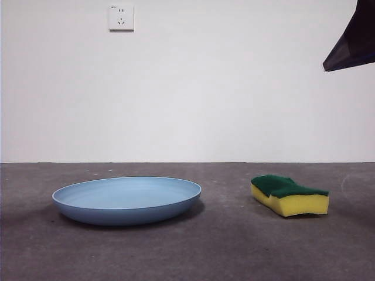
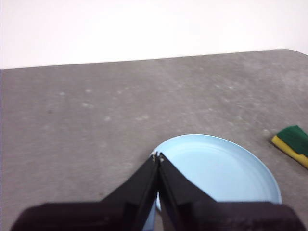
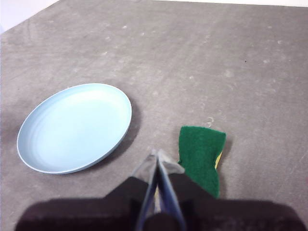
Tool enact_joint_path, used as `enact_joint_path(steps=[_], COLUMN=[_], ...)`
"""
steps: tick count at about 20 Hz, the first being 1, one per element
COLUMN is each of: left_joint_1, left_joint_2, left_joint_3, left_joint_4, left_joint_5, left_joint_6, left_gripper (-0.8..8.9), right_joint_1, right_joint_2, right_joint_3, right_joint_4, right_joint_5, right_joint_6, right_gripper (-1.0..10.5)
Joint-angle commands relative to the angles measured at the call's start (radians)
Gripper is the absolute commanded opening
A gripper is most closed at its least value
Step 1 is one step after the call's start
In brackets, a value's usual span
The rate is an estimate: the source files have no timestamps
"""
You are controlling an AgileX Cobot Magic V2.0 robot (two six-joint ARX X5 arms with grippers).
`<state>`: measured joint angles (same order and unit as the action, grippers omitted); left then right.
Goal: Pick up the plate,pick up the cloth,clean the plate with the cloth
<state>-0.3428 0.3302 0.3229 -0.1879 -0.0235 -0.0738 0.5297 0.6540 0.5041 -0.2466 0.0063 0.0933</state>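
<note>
One light-blue plate (image 1: 126, 200) and one yellow sponge with a green top (image 1: 290, 195) sit on the table (image 1: 234, 252); one wall socket (image 1: 121, 17); seemingly just one arm tip (image 1: 351, 44) shows.

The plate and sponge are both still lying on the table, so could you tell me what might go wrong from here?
1. The light-blue plate lies flat with a low rim, so the shut left claw, still well short of it, may slip off or tip it.
2. The sponge is small and soft; the shut right claw, still up and away from it, could push it along the table instead of gripping.
</note>
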Motion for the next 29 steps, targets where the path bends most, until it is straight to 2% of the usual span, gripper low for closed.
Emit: enact_joint_path(steps=[1, 6, 10, 16, 29], left_joint_1=[0.045, 0.14, 0.187, 0.259, 0.279], left_joint_2=[-0.087, -0.27, -0.328, -0.328, -0.327], left_joint_3=[-0.046, -0.228, -0.319, -0.319, -0.319], left_joint_4=[-0.014, 0.099, 0.141, -0.004, 0.006], left_joint_5=[0.005, 0.046, 0.06, 0.043, 0.044], left_joint_6=[0.027, 0.026, 0.026, 0.026, 0.026], left_gripper=[-0.01, -0.01, -0.01, -0.01, -0.01], right_joint_1=[0.001, 0.001, 0.001, 0.001, 0.001], right_joint_2=[-0.002, -0.002, -0.002, -0.002, -0.002], right_joint_3=[-0.004, -0.004, -0.004, -0.004, -0.004], right_joint_4=[0.002, 0.002, 0.002, 0.002, 0.002], right_joint_5=[0.0, 0.0, 0.0, 0.0, 0.0], right_joint_6=[0.002, 0.002, 0.002, 0.002, 0.002], right_gripper=[0.0, 0.0, 0.0, 0.0, 0.0])
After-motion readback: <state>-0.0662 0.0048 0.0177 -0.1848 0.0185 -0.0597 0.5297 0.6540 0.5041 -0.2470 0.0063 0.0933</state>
